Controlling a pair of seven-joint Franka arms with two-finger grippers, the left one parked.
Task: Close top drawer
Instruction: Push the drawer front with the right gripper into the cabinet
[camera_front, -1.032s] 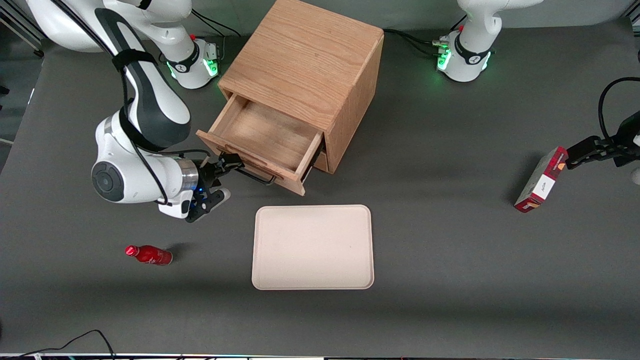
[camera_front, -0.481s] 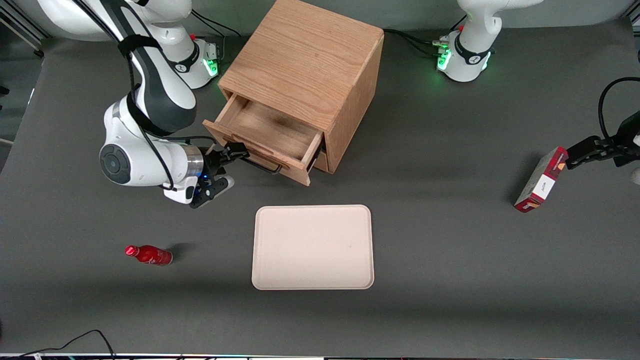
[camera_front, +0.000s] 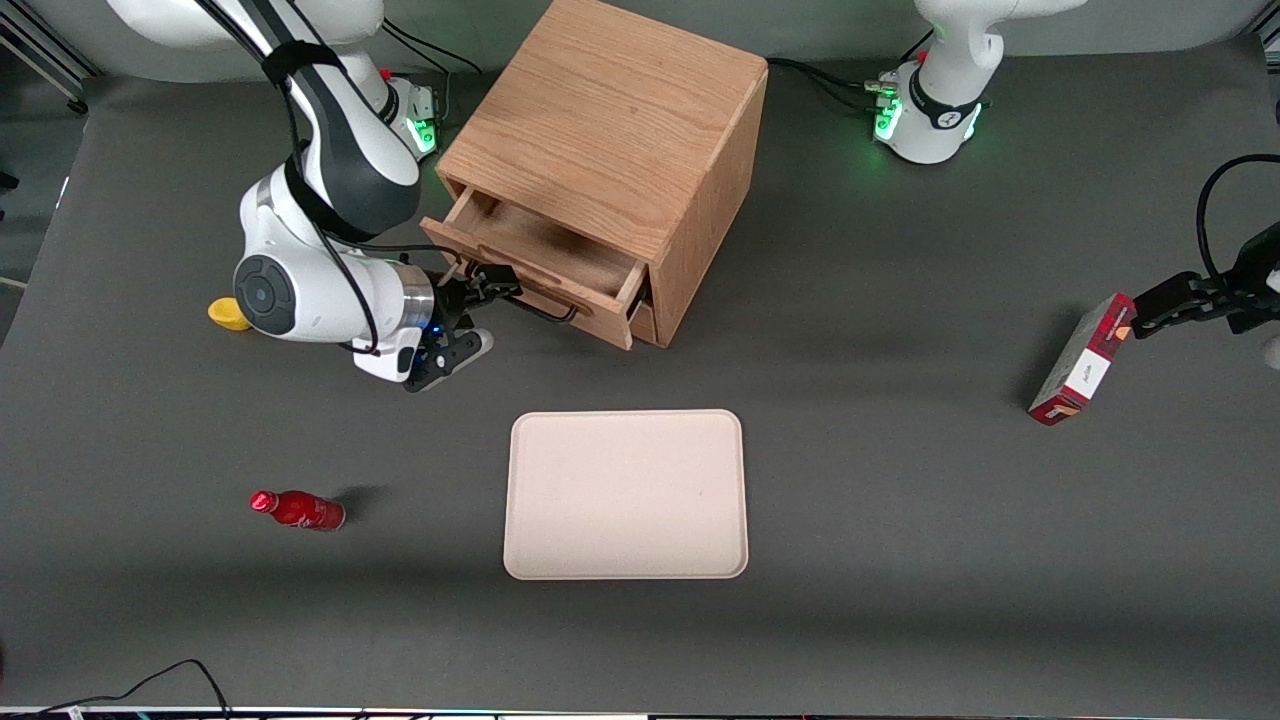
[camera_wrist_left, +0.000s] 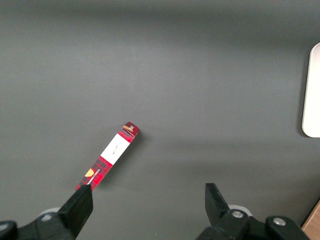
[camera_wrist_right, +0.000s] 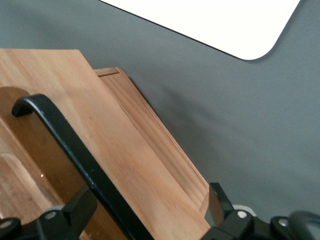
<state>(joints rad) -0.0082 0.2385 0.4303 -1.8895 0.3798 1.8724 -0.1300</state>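
Note:
The light oak cabinet (camera_front: 610, 120) stands mid-table with its top drawer (camera_front: 555, 250) partly pulled out, a strip of its inside showing. My gripper (camera_front: 490, 285) is pressed against the drawer's flat front (camera_wrist_right: 130, 150), at the thin black wire handle (camera_front: 545, 312). In the right wrist view the gripper (camera_wrist_right: 147, 207) is open, its fingers (camera_wrist_right: 77, 210) wide apart. The handle bar (camera_wrist_right: 75, 145) and the wooden front lie between them, with neither finger closed on anything. Only a small edge of the lower drawer (camera_front: 645, 320) shows under the top one.
A beige tray (camera_front: 625, 495) lies nearer the front camera than the cabinet. A red bottle (camera_front: 298, 509) lies on its side toward the working arm's end, and a small yellow object (camera_front: 228, 314) sits beside the arm. A red box (camera_front: 1083, 360) stands toward the parked arm's end.
The gripper has moved toward the cabinet, pushing the top drawer farther in; much less of its inside shows. The arm's shift has uncovered the yellow object.

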